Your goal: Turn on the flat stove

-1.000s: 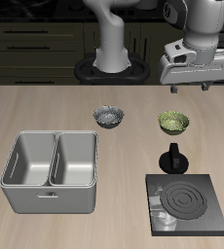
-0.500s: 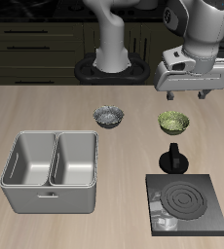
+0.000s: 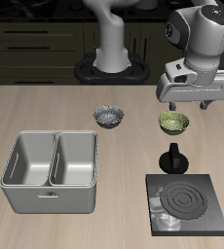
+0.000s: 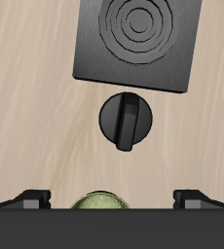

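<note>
Above the green bowl (image 3: 174,121), the gripper (image 3: 188,103) hung clear of the table with its fingers spread wide and nothing between them. At about five o'clock on the tabletop, near the front edge, lay the flat stove (image 3: 187,202), its coil rings (image 3: 187,201) grey. The black round knob (image 3: 172,160) stood just behind the plate, toward twelve o'clock from it, between the plate and the green bowl. A grey patterned bowl (image 3: 109,116) sat at ten o'clock from the knob. The two-compartment grey storage box rested well apart, at about eight o'clock on the table (image 3: 46,107).
</note>
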Available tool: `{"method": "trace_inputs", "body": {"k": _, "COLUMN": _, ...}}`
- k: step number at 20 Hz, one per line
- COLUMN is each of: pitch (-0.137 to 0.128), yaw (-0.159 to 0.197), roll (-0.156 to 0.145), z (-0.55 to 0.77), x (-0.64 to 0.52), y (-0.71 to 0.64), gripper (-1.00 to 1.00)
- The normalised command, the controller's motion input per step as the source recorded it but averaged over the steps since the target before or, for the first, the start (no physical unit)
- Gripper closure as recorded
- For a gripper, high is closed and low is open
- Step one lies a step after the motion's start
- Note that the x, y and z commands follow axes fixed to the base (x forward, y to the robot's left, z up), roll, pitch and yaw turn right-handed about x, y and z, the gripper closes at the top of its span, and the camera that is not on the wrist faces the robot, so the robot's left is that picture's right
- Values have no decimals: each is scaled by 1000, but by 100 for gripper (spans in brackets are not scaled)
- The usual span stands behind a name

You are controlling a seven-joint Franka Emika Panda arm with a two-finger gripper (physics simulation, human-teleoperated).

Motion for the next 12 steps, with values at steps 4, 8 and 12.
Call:
{"method": "trace_inputs", "body": {"k": 4, "pitch": -31, "yaw": -25, "roll": -8, "z": -198, "x": 33, "y": -71, "gripper": -100}}
{"method": "trace_inputs", "body": {"k": 8, "pitch": 18, "yaw": -76, "roll": 1, "z": -430, "x": 60, "y": -129, "gripper": -100}}
{"method": "trace_inputs", "body": {"k": 12, "pitch": -19, "yaw": -18, "roll": 6, "z": -199, "x": 35, "y": 2, "gripper": -100}}
